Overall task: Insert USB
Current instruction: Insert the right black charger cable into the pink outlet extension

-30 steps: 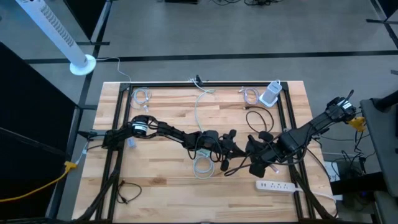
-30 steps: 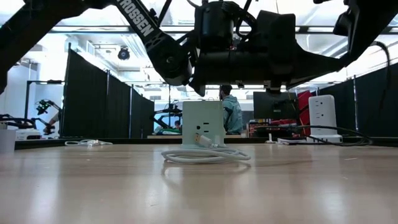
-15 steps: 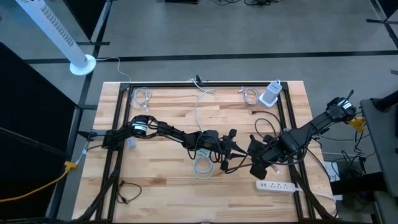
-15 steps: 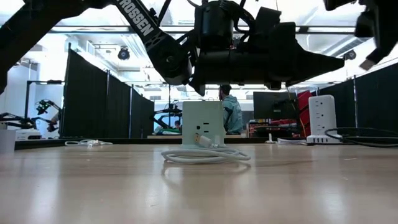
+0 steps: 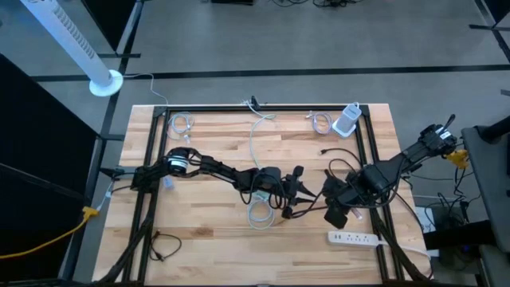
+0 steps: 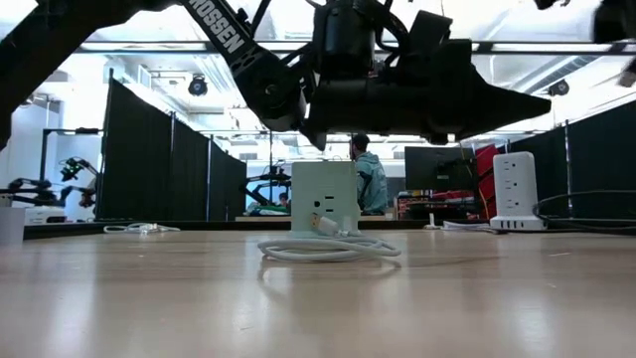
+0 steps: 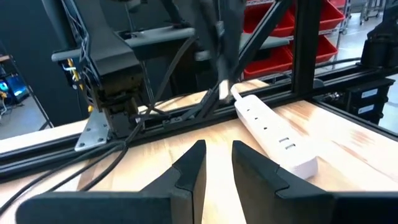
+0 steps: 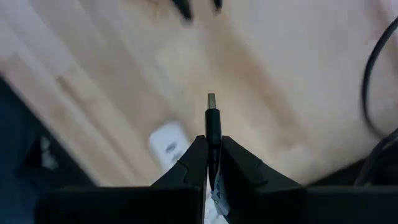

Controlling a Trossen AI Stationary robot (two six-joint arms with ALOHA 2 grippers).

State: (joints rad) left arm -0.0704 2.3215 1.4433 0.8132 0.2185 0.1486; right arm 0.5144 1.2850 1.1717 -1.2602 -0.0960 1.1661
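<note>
In the right wrist view my right gripper (image 8: 212, 149) is shut on a black USB plug (image 8: 212, 121) high above the wood. In the high view this gripper (image 5: 336, 212) sits right of centre, with the plug's black cable (image 5: 351, 167) looping toward the far side. My left gripper (image 5: 296, 191) hovers right of the table's middle, past a pale outlet cube (image 6: 324, 199). Its fingers (image 7: 217, 168) stand narrowly open with nothing between them. A coiled white cord (image 6: 328, 247) lies on the wood in front of the cube. My right gripper pinches the USB plug's black body (image 8: 213, 132) between its two fingers. The fingers lie along the plug, and its metal end (image 8: 211, 99) sticks out past the fingertips. The plug is lifted clear of the table, and the cable (image 8: 373, 93) trails off to one side.
A white power strip (image 5: 355, 237) lies near the table's near right corner, also seen as the power strip (image 7: 270, 127) in the left wrist view. A white charger tower (image 5: 345, 121) stands at the far right. Small coiled cables (image 5: 182, 123) lie at the far edge, inside a black frame (image 5: 263, 108).
My right gripper has risen and shifted slightly toward the table's right edge, leaving the low view's top. The black cable has been drawn along the wood, and its loop now hangs higher.
</note>
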